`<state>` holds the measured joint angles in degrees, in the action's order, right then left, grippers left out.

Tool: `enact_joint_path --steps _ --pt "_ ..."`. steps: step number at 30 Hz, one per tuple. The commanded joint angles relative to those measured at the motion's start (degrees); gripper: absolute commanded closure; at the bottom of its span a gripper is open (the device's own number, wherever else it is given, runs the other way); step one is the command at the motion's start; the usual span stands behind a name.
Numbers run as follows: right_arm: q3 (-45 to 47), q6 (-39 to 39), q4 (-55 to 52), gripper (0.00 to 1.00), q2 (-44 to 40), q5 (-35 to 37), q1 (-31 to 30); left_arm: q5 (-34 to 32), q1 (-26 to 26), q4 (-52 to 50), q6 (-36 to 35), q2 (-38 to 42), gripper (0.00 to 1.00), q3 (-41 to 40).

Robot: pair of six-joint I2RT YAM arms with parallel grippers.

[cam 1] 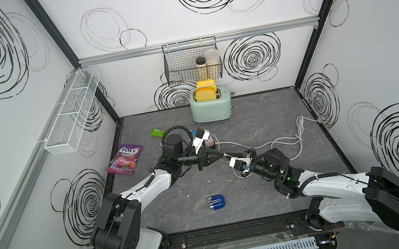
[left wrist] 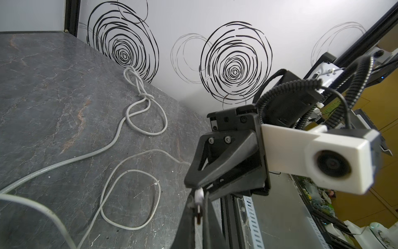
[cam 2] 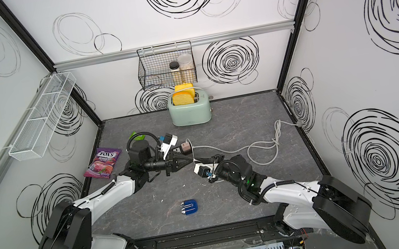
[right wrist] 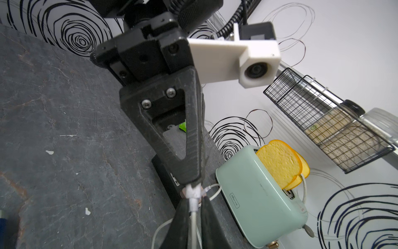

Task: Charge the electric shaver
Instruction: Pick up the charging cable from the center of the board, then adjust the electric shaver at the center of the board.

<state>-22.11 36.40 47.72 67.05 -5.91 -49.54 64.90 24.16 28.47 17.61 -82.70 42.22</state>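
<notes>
Not far along: on the table [cam 1: 261, 119] the electric shaver [cam 1: 217, 203] lies unplugged, well in front of the toaster [cam 1: 212, 110]. Both arms stretch out and meet well above the table, between toaster and shaver. The left gripper [left wrist: 198, 207] pinches the plug of the charging cable [right wrist: 193, 228], while the right gripper [right wrist: 193, 212] straddles that cable, can't tell if it's gripping.

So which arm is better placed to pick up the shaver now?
Probably the right. The left gripper is shut on the cable plug, so it is busy. The right gripper only flanks the cable, and the electric shaver lies untouched on the table.
</notes>
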Motion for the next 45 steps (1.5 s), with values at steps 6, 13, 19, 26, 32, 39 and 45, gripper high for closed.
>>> enact_joint_path --steps 6,13,19,26,32,39,45 --pt "-0.59 -0.11 6.71 0.84 1.72 0.33 -1.16 1.85 -0.14 1.79 1.37 -0.89 1.0 0.67" --pt "-0.72 -0.06 6.64 0.9 2.46 1.48 -1.43 2.8 -0.25 2.16 1.73 -0.84 1.0 0.59" --pt "-0.76 -0.02 7.05 0.91 2.74 2.4 -1.68 3.12 -0.16 2.44 1.78 -0.58 1.0 0.33" --pt "-0.24 -0.18 8.35 0.99 1.75 3.38 -1.73 2.02 -0.25 0.96 1.02 -0.54 1.0 0.23" --pt "-4.29 -6.97 -3.75 1.0 -2.73 2.44 0.98 -6.7 -3.58 -6.22 -5.14 3.66 0.4 -0.89" --pt "-4.66 -16.55 -14.11 1.0 -9.96 0.03 9.09 -20.87 -2.06 -25.0 -35.7 16.41 0.0 -3.09" --pt "-4.75 -16.58 -19.4 1.0 -15.55 -1.39 14.14 -29.78 4.44 -38.04 -56.74 23.18 0.03 -8.12"
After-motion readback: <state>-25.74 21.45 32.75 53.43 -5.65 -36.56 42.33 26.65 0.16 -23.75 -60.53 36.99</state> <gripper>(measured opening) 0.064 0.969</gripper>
